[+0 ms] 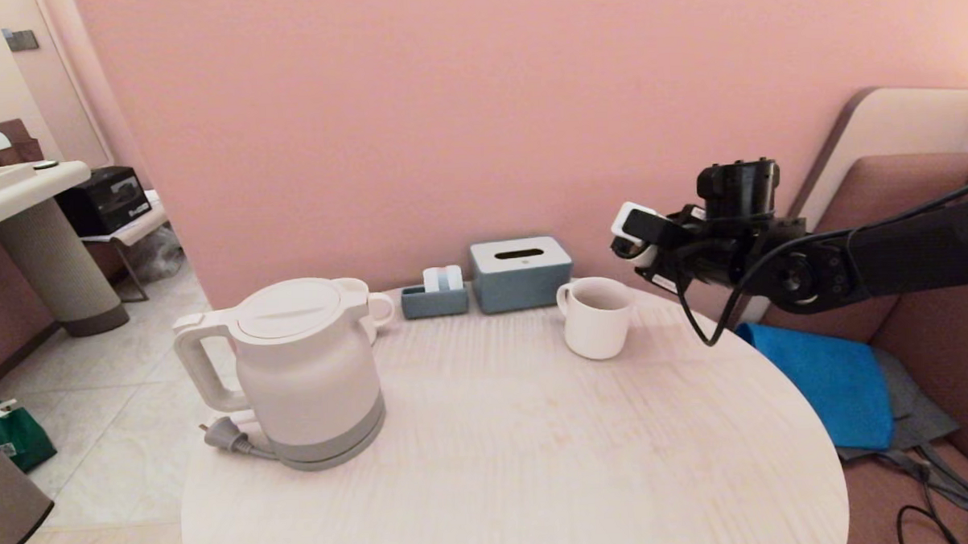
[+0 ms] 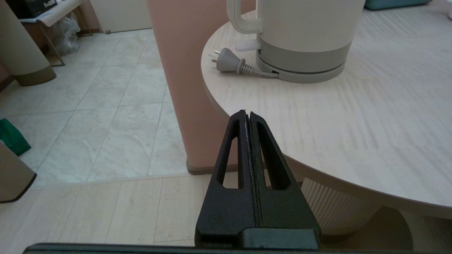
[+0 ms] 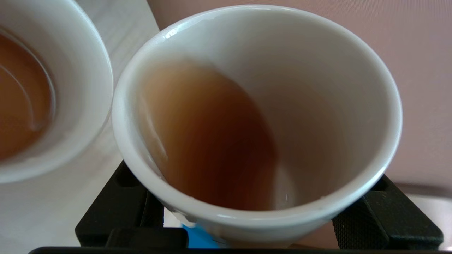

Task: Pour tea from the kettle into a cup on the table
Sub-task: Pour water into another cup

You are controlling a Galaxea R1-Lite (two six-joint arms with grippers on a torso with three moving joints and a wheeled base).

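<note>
kettle (image 1: pixel 306 371): white, grey bottom band, lid shut, upright on the worktop (image 1: pixel 523 456), well left of the mug.
cup (image 3: pixel 257 120): small, white, tilted, clamped in right end effector (image 3: pixel 254 218).
tea (image 3: pixel 208 137): reddish-brown, pooled inside the cup.

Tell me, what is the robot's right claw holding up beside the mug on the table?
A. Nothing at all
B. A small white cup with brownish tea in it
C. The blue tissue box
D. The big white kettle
B: in the right wrist view the right gripper has its fingers either side of a tilted small white cup with tea inside.
</note>
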